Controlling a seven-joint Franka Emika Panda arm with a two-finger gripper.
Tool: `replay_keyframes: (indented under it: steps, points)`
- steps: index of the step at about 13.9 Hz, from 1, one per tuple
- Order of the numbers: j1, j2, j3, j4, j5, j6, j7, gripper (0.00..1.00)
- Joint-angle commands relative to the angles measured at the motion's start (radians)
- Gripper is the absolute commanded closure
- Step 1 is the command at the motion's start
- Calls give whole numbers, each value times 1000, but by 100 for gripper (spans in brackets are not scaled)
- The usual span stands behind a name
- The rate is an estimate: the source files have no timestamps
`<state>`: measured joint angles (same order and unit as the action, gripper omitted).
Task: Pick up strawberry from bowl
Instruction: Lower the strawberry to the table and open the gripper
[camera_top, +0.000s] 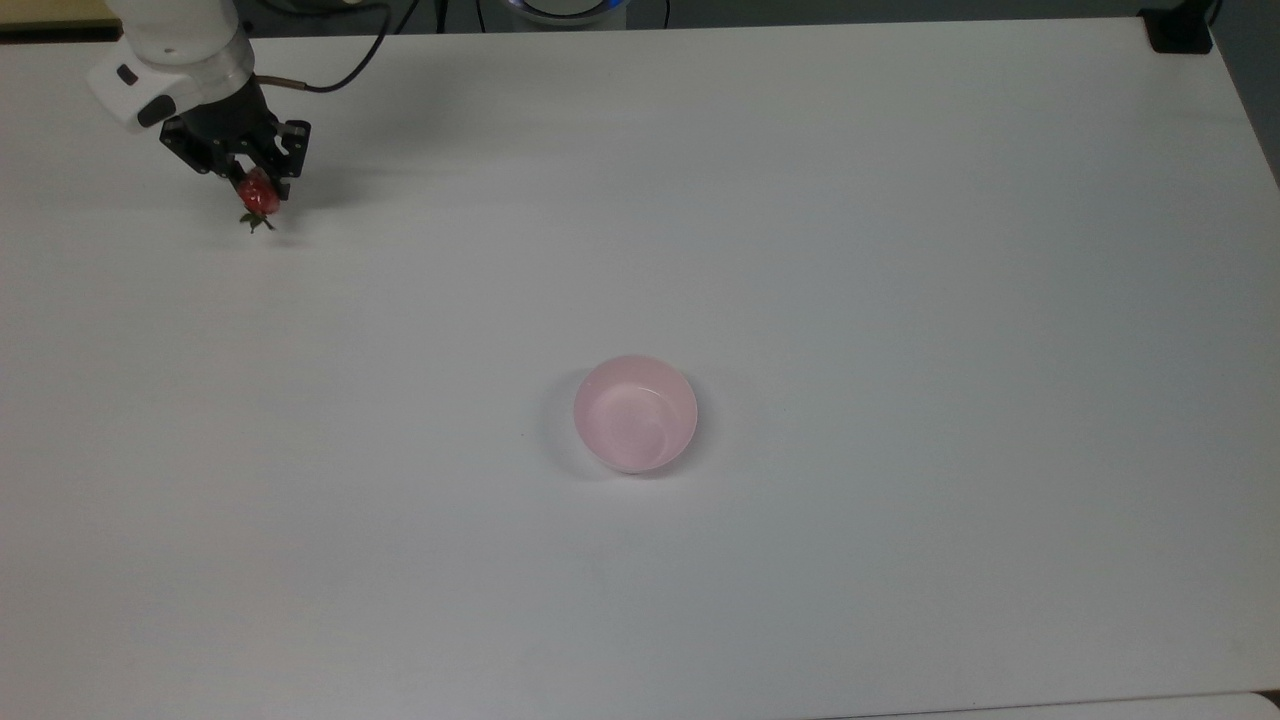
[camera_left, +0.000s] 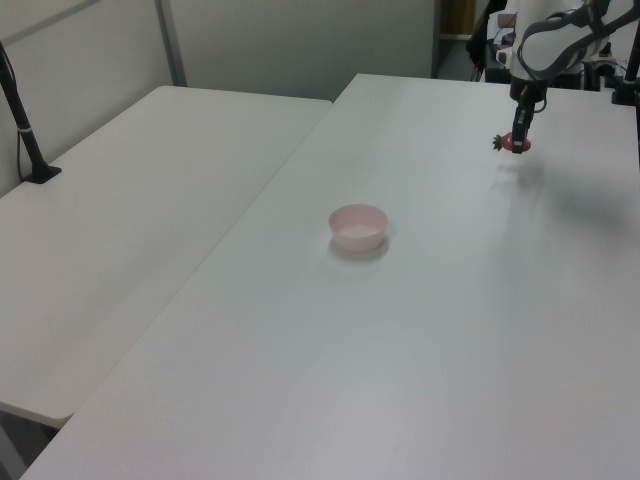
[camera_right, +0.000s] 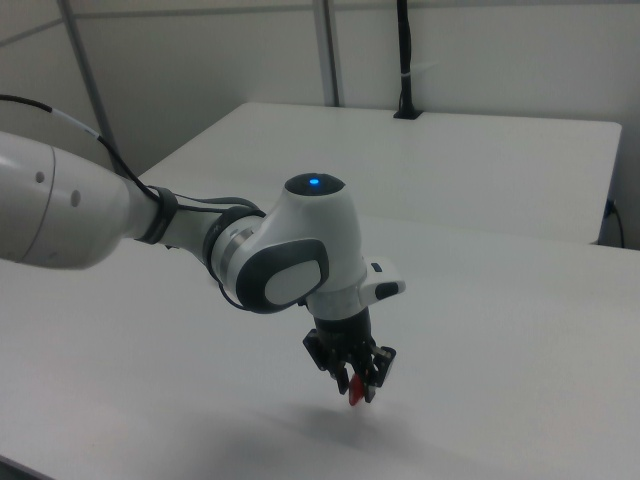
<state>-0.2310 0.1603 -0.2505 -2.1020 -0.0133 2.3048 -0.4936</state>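
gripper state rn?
Gripper: closed on the strawberry, held above the table, far from the bowl.

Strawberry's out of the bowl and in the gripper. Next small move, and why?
Probably lower a touch and release. The gripper is shut on the strawberry near the table in the top view's upper left, well apart from the empty bowl, so the pick looks done.

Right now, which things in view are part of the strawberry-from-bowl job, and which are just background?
Job:
- strawberry, held in the pincer, low over the table
- bowl, pink, nothing in it, mid-table
- pincer, shut on the strawberry

Background:
- second table alongside, in the left view
- black clamp post on that table
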Motion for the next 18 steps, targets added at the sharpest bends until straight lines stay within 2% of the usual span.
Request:
replay_keyframes:
  steps: [1,2,7,10,14,15,18]
  points:
    - [6,21,-6,0,29,51,-5,11]
    - [6,21,-6,2,29,50,-5,2]
    - [15,-8,-3,29,48,19,47,0]
    - [41,-19,13,173,50,-204,102,0]
    - [107,-80,13,252,62,-318,260,0]
    - [131,-103,13,288,64,-370,326,0]
    - [189,-116,14,420,72,-562,406,0]
